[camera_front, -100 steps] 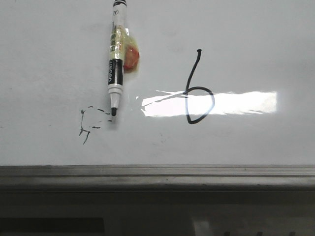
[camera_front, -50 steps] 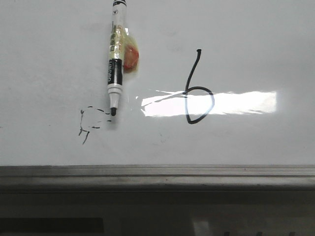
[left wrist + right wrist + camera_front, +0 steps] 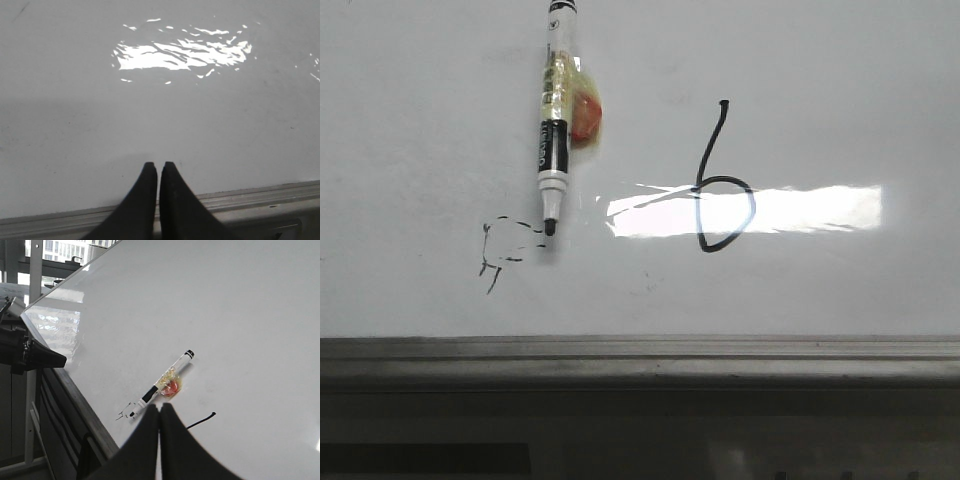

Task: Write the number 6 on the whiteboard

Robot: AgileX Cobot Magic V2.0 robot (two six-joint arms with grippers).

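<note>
Nothing has moved: the 6 (image 3: 720,180) stands finished on the whiteboard (image 3: 820,60), marker (image 3: 555,120) lying beside it; both grippers (image 3: 158,167) (image 3: 159,409) closed, empty.

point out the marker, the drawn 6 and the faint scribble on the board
marker (image 3: 554,150), front view, on its black label band
number 6 (image 3: 724,213), front view, inside its closed bottom loop
faint scribble (image 3: 501,252), front view, among its broken dashes

Front cam close over whiteboard (image 3: 440,90)

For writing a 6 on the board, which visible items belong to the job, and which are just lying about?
Job:
- whiteboard
- number 6, already drawn
- marker, uncapped, lying on the board

Incidental:
- faint scribble by the marker tip
- orange-yellow blob against the marker barrel
</note>
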